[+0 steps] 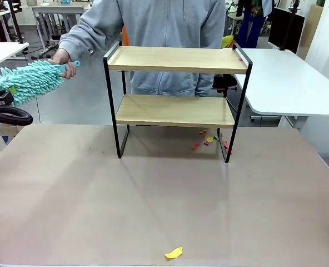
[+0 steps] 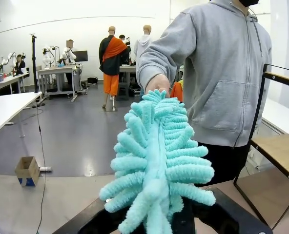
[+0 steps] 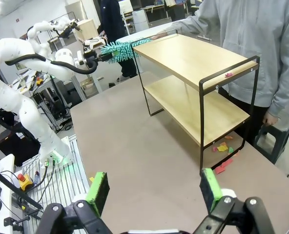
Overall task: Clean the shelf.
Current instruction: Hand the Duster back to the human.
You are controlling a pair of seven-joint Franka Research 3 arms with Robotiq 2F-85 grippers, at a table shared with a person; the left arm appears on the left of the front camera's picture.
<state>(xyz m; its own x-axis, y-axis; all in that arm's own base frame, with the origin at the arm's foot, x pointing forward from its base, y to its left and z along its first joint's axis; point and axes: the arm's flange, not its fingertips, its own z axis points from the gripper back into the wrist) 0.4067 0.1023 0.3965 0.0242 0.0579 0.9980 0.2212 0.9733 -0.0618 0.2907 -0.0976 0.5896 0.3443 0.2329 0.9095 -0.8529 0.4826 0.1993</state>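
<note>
The shelf point(image 1: 175, 60), two light wooden boards in a thin black frame, stands at the table's far middle, also seen as the shelf point(image 3: 193, 58) and the shelf point(image 2: 281, 146). A fluffy teal duster point(image 1: 25, 80) hangs at the far left. My left gripper point(image 1: 2, 97) is shut on its head, the duster point(image 2: 156, 161) rising between the black fingers of that gripper point(image 2: 159, 222). The person's hand point(image 1: 61, 58) holds the duster's handle. My right gripper point(image 3: 154, 190) is open above the table, well short of the shelf, with nothing between its green pads point(image 3: 98, 191).
Coloured paper scraps point(image 1: 209, 139) lie on the table under the shelf's right side. A pink scrap point(image 1: 239, 57) sits on the top board's right end. A yellow scrap point(image 1: 174, 253) lies near the front edge. The person point(image 1: 164, 33) stands behind the shelf.
</note>
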